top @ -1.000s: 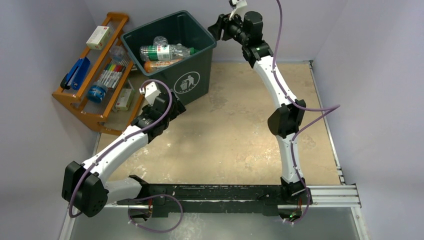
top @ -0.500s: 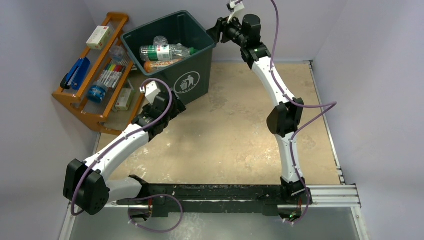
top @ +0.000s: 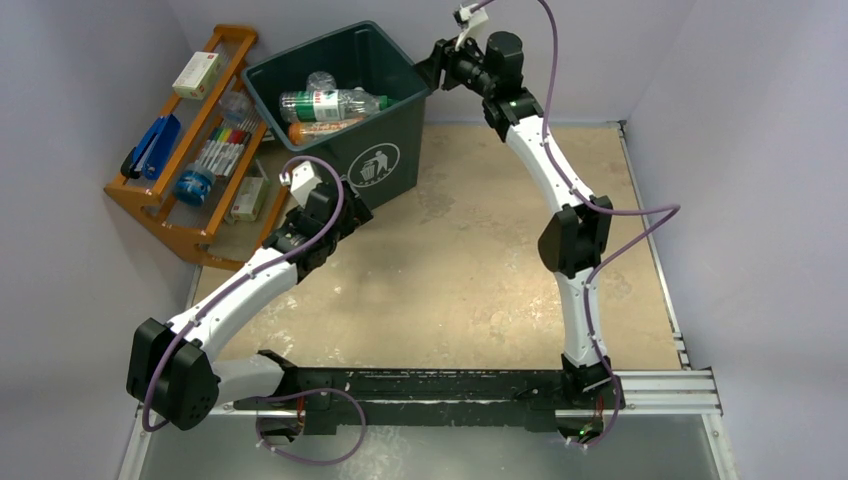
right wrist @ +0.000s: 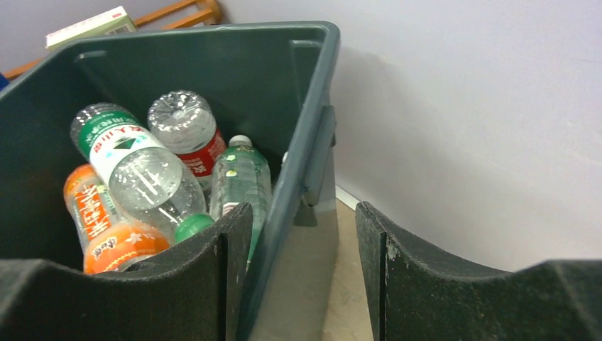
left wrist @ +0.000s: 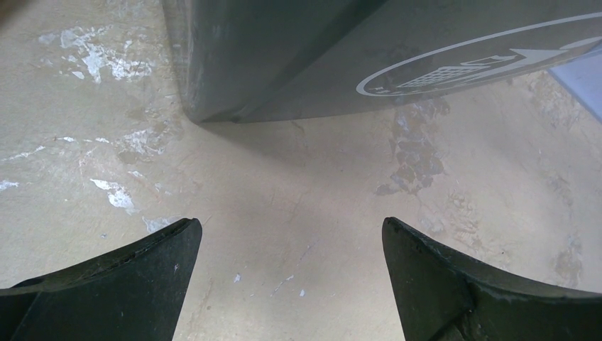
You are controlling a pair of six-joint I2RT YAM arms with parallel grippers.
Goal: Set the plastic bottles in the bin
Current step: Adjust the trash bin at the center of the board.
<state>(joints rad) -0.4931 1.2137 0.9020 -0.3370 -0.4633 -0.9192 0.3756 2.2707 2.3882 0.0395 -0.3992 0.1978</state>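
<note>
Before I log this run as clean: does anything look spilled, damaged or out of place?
Nothing spilled or broken. One oddity: the right gripper, open and empty, hovers astride the bin wall, one finger over the bottles inside, the other outside. Pale patches on the table look like wear, not liquid.

Plastic bottles (top: 325,103) lie inside the bin (top: 400,130), with the rack (top: 160,213) left of it.

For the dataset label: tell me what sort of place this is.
Probably a robotics lab test cell: arms bolted to a metal rail, a worn tabletop boxed in by plain walls, a bin of plastic bottles beside a wooden rack.
</note>
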